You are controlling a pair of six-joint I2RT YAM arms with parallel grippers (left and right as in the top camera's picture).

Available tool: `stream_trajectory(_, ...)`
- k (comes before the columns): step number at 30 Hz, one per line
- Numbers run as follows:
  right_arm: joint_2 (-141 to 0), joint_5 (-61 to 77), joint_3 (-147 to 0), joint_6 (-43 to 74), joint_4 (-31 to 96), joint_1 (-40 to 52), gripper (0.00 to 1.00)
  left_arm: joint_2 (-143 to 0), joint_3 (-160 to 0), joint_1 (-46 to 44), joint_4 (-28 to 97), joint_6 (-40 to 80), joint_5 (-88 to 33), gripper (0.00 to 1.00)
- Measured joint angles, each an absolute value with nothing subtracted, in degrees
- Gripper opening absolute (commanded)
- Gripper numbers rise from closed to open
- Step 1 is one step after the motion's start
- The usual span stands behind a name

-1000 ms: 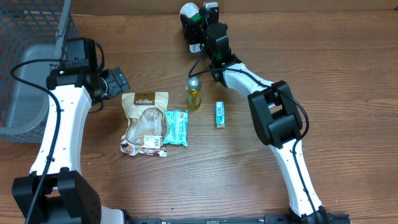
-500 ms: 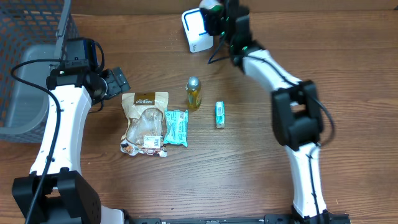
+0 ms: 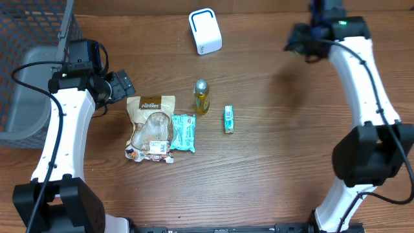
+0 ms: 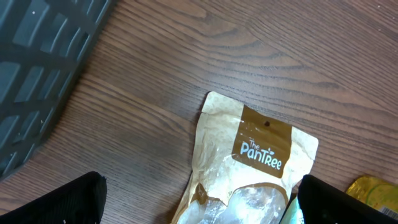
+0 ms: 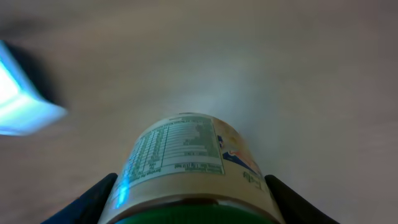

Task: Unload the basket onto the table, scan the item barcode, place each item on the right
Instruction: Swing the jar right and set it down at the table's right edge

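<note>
**Right tool**: I am grasping the jar by its sides, with the fingers pressing in low on either flank and the green end toward my wrist. I judge this grip is leaving the label bare for reading. The panel facing my wrist camera is carrying nutrition print. I am finding no barcode on it, so the code is probably round the far side. Not confirmed.

**Left tool**: released and grasping nothing, it is hanging just above the top edge of the pouch. I am reading this as parked clear of the scanning side. Its camera is cutting the pouch off at the bottom and catching only a yellow corner, which I take for the bottle.

**Counter**: the pouch and packet are lying side by side, touching. The bottle is standing upright just beyond them, and the box is lying apart to the right.

**Farther out**: the scanner is standing at the far edge. The jar is hanging well to its right, not in front of it. From overhead my tool is hiding the jar. In my right wrist view everything past the jar is smearing. The pale blue shape at left is likely the scanner, but I cannot tell.
</note>
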State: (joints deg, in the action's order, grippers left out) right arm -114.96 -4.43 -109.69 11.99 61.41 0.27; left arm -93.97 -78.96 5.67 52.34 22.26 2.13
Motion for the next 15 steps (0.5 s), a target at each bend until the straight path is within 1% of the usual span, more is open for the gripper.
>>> stream_trajectory(4,-115.50,-5.58,-104.44,12.01,63.66,-6.96,0.18,-93.97,-78.96,5.67,52.31,22.26,2.13,1.00)
stream_trajectory(6,-115.59,-5.93,-101.30,11.97,63.26,-10.00,0.18,-93.97,-78.96,5.67,52.34,22.26,2.11,1.00)
stream_trajectory(8,-115.59,-6.00,-97.73,11.99,62.50,-12.56,0.22,-93.97,-78.96,5.67,52.31,22.26,2.11,1.00)
stream_trajectory(12,-115.70,-5.98,-91.09,11.97,60.55,-17.32,0.22,-93.97,-78.96,5.67,52.31,22.26,2.11,1.00)
stream_trajectory(13,-115.70,-6.00,-89.54,11.99,59.90,-18.46,0.24,-93.97,-78.96,5.67,52.34,22.26,2.13,1.00)
stream_trajectory(15,-115.70,-5.98,-87.07,12.01,58.57,-20.27,0.34,-93.97,-78.96,5.67,52.34,22.26,2.11,1.00)
